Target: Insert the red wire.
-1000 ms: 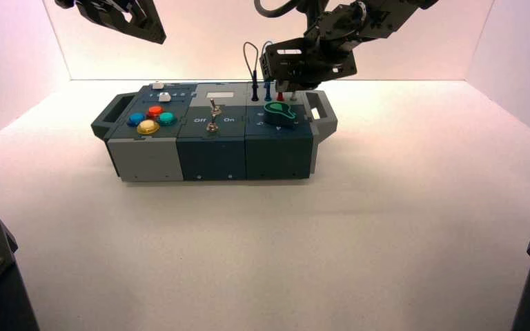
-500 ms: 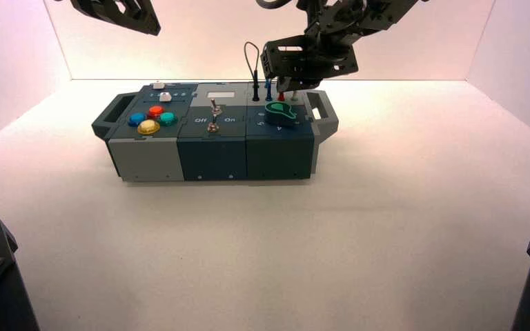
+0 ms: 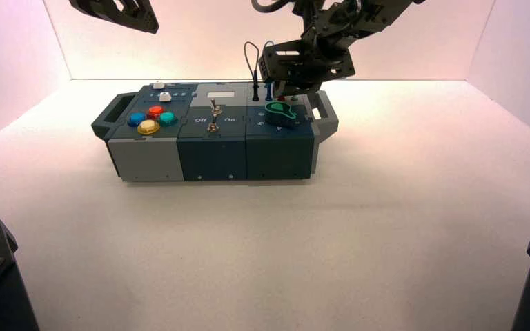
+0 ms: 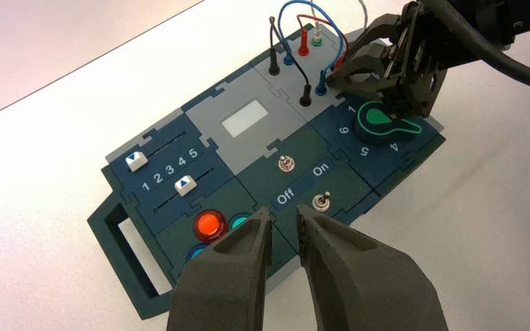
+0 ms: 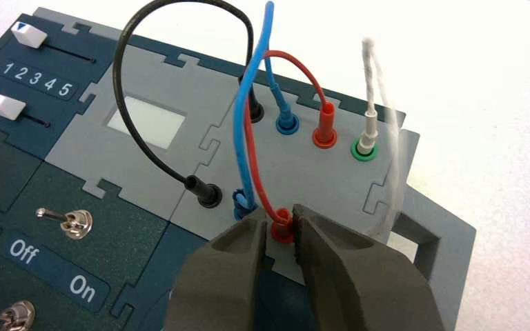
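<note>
The red wire [image 5: 297, 65] arches over the grey panel at the back right of the box [image 3: 145, 148]. Its far red plug [image 5: 325, 127] stands in a socket between a blue plug and a white one. The near red plug [image 5: 281, 226] sits upright in a socket beside the blue plug [image 5: 243, 201]. My right gripper [image 5: 280, 216] straddles that near plug, open, with a thin gap beside the plug on one side. In the high view the right gripper [image 3: 284, 88] hangs over the box's back right. My left gripper [image 4: 284, 219] hovers open and empty, high at the back left [image 3: 121, 12].
A green knob [image 3: 279, 112] sits just in front of the sockets. A black wire [image 5: 121, 76], a blue wire [image 5: 252, 103] and a white wire [image 5: 379, 76] loop close around the red one. Toggle switches [image 4: 321, 201], sliders [image 4: 185, 185] and coloured buttons [image 3: 153, 118] lie further left.
My right gripper's jaws have spread apart around the near red plug, which stays in its socket. The left arm has drifted slightly.
</note>
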Tool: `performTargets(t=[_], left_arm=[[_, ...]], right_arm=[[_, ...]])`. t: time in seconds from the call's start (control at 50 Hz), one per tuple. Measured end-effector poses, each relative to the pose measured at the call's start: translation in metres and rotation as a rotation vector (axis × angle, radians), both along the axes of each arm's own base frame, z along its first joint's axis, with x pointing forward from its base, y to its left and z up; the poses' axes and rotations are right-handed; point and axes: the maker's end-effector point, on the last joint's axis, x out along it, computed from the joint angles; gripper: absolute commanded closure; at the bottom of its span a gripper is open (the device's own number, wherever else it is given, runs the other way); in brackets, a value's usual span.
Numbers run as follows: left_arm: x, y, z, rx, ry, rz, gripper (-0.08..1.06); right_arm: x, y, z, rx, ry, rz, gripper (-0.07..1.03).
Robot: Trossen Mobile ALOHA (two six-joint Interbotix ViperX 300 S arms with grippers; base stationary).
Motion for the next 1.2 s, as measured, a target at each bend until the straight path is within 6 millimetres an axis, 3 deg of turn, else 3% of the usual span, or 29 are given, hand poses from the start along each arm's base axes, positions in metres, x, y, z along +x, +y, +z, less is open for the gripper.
performTargets(t=[0.42, 0.66, 1.2], left_arm=[[0.000, 0.001, -0.001, 0.002, 0.006, 0.005, 0.75], [-0.001, 0.001, -0.001, 0.003, 0.008, 0.002, 0.75], [0.000, 0.002, -0.006, 0.011, 0.013, 0.005, 0.75]], right_arm=[[-0.014, 0.000, 0.006, -0.036, 0.128, 0.028, 0.62], [-0.024, 0.002, 0.020, -0.094, 0.220, 0.087, 0.62], [-0.039, -0.011, 0.059, -0.139, 0.242, 0.136, 0.62]])
